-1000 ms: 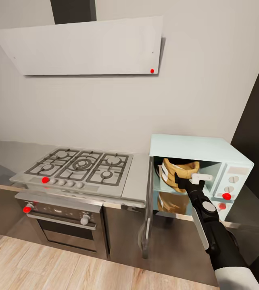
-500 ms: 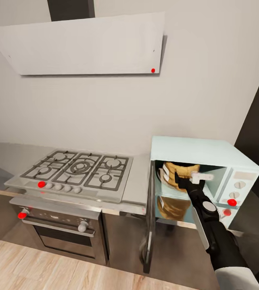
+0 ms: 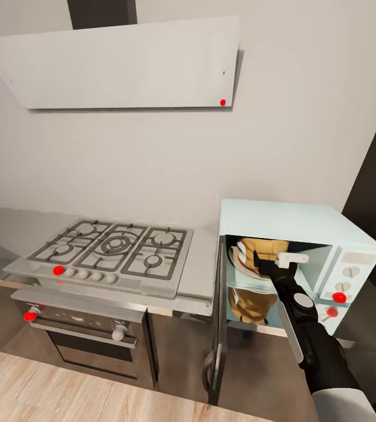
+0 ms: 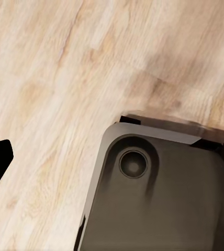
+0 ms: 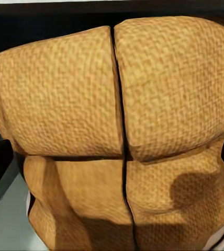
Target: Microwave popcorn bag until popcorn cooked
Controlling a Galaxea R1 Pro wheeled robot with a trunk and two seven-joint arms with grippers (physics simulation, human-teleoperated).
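Countertop (image 3: 202, 275) carries gas hob (image 3: 115, 246) beside open microwave (image 3: 287, 223); wooden floor (image 3: 65, 392) below.

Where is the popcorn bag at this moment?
In the head view the popcorn bag is inside the open microwave, at the right end of the countertop, right of the gas hob. The right gripper is against it.

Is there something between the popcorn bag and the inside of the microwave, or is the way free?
Nothing visible stands in the way. The microwave door hangs open to the left, and the popcorn bag already sits within the cavity opening, with the right gripper at it. Whether the fingers are shut on the bag cannot be told.
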